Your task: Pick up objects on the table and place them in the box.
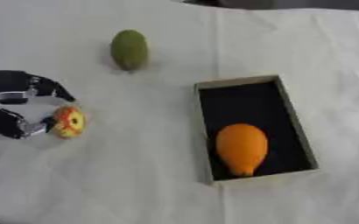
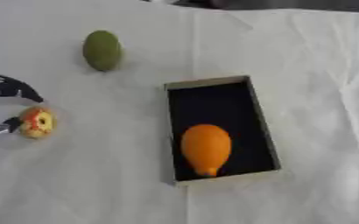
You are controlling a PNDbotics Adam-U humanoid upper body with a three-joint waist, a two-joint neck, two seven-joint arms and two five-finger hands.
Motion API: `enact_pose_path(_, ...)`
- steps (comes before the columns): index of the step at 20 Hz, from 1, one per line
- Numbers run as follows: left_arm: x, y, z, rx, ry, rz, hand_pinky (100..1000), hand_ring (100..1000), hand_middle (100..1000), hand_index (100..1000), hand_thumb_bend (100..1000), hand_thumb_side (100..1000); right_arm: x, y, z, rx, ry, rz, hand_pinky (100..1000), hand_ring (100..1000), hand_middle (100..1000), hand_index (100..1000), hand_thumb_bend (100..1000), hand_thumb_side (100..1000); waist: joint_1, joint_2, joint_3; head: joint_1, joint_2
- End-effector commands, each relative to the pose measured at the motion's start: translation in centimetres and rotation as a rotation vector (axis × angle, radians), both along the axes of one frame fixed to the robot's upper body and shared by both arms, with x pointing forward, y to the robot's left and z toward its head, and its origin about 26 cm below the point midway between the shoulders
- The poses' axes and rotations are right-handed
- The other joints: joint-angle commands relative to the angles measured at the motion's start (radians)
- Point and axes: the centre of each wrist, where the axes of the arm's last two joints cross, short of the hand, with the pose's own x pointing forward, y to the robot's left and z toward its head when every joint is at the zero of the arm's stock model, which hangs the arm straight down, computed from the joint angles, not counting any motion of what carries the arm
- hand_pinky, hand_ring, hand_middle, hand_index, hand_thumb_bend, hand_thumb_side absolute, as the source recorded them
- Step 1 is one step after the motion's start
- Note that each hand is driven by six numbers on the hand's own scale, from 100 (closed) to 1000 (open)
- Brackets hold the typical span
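A small round yellow and red object [image 1: 69, 122] sits on the white cloth at the left. My left hand [image 1: 18, 105] comes in from the left edge, its fingers open beside that object. A green oval fruit [image 1: 129, 49] lies on the cloth farther back. The open box [image 1: 207, 131], black inside with a tan rim, stands right of centre. An orange pear-shaped fruit [image 1: 242, 148] lies in its near half. My right hand is out of sight.
White cloth [image 1: 136, 183] covers the whole table, with folds at the right. A dark strip [image 1: 290, 3] runs along the far edge.
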Motion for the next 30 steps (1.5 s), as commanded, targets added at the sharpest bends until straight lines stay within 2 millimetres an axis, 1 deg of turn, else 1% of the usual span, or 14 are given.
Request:
enact_pose_path(1, -0.2, 0.3, 0.9, 0.178, 0.066, -0.111, 923, 881, 829, 932, 100, 692, -0.5, -0.1, 0.8, -0.007, -0.021, 0.001, 894, 931, 610, 787, 100, 469, 0.004, -0.02, -0.001, 0.005, -0.013)
enact_pose_path(3, -0.2, 0.3, 0.8, 0.187, 0.067, -0.109, 920, 880, 828, 930, 100, 668, -0.5, -0.1, 0.8, -0.005, -0.016, 0.004, 895, 932, 608, 787, 100, 456, 0.005, -0.02, -0.001, 0.005, -0.013)
enact_pose_path(5, -0.1, 0.2, 0.7, 0.195, 0.065, -0.106, 918, 879, 824, 920, 115, 600, -0.4, -0.1, 0.7, -0.004, -0.008, 0.007, 896, 932, 608, 786, 100, 470, 0.005, -0.02, -0.001, 0.006, -0.014)
enact_pose_path(9, -0.1, -0.2, 0.6, 0.195, 0.042, -0.111, 904, 868, 800, 894, 119, 546, -0.4, -0.1, 0.8, 0.002, -0.003, 0.009, 897, 932, 608, 786, 100, 470, 0.004, -0.02, -0.001, 0.008, -0.014)
enact_pose_path(13, -0.1, -0.6, 0.5, 0.214, 0.005, -0.117, 885, 855, 766, 872, 203, 514, -0.4, -0.1, 0.7, 0.008, 0.0, 0.012, 897, 933, 607, 785, 100, 470, 0.004, -0.02, -0.002, 0.009, -0.015)
enact_pose_path(17, 0.0, -0.8, 0.1, 0.239, -0.028, -0.112, 853, 832, 732, 855, 285, 446, -0.4, -0.1, 0.7, 0.014, 0.005, 0.014, 898, 932, 605, 784, 100, 470, 0.004, -0.019, -0.002, 0.01, -0.015)
enact_pose_path(18, 0.0, -0.9, 0.0, 0.242, -0.036, -0.112, 837, 821, 714, 847, 315, 404, -0.4, -0.1, 0.6, 0.015, 0.006, 0.014, 898, 932, 605, 783, 100, 470, 0.004, -0.019, -0.002, 0.011, -0.016)
enact_pose_path(19, 0.1, -1.0, -0.1, 0.244, -0.043, -0.11, 827, 814, 703, 841, 323, 381, -0.4, -0.1, 0.6, 0.017, 0.008, 0.015, 898, 932, 604, 783, 100, 470, 0.004, -0.019, -0.002, 0.011, -0.016)
enact_pose_path(20, 0.1, -1.0, -0.3, 0.244, -0.049, -0.107, 801, 796, 677, 825, 337, 322, -0.4, -0.1, 0.6, 0.018, 0.009, 0.015, 898, 933, 604, 783, 100, 470, 0.003, -0.019, -0.002, 0.011, -0.016)
enact_pose_path(21, 0.2, -1.0, -0.4, 0.242, -0.053, -0.103, 792, 790, 668, 819, 337, 310, -0.4, -0.1, 0.6, 0.018, 0.01, 0.015, 898, 933, 604, 783, 100, 470, 0.003, -0.019, -0.002, 0.011, -0.016)
enact_pose_path(23, 0.3, -1.1, -0.6, 0.231, -0.064, -0.093, 752, 760, 633, 798, 313, 313, -0.4, -0.1, 0.5, 0.021, 0.013, 0.015, 899, 933, 604, 783, 100, 470, 0.003, -0.019, -0.003, 0.011, -0.016)
enact_pose_path(24, 0.3, -1.1, -0.6, 0.221, -0.072, -0.087, 719, 737, 607, 778, 292, 317, -0.4, -0.1, 0.5, 0.024, 0.015, 0.015, 899, 933, 603, 782, 100, 470, 0.003, -0.019, -0.003, 0.011, -0.016)
enact_pose_path(27, 0.3, -1.2, -0.7, 0.185, -0.092, -0.076, 677, 694, 570, 743, 212, 307, -0.4, -0.1, 0.4, 0.029, 0.02, 0.013, 900, 933, 603, 782, 100, 470, 0.003, -0.019, -0.003, 0.01, -0.015)
enact_pose_path(30, 0.0, -1.3, -0.4, 0.153, -0.104, -0.072, 628, 644, 531, 702, 109, 289, -0.4, -0.2, 0.4, 0.037, 0.022, 0.011, 900, 933, 602, 781, 100, 470, 0.004, -0.019, -0.003, 0.008, -0.014)
